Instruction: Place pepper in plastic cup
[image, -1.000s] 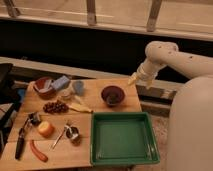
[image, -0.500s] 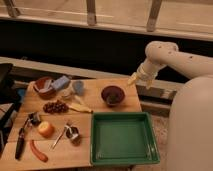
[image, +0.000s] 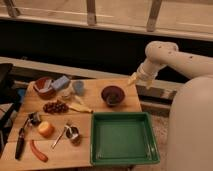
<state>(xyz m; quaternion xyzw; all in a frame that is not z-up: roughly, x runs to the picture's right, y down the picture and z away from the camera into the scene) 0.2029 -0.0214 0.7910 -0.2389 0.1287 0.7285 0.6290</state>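
Observation:
The pepper (image: 38, 151), slender and red-orange, lies at the front left of the wooden table (image: 95, 100). The plastic cup (image: 78, 87), small and pale blue-grey, stands near the table's back, left of middle. My gripper (image: 132, 79) hangs at the end of the white arm over the table's back right corner, just right of a dark maroon bowl (image: 112, 95). It is far from both the pepper and the cup and holds nothing that I can see.
A green tray (image: 123, 138) fills the front right. A dark bowl (image: 44, 86), a blue sponge (image: 60, 82), grapes (image: 55, 107), a banana (image: 80, 106), an orange fruit (image: 45, 128), a metal cup (image: 73, 133) and a black-handled tool (image: 20, 142) lie at left.

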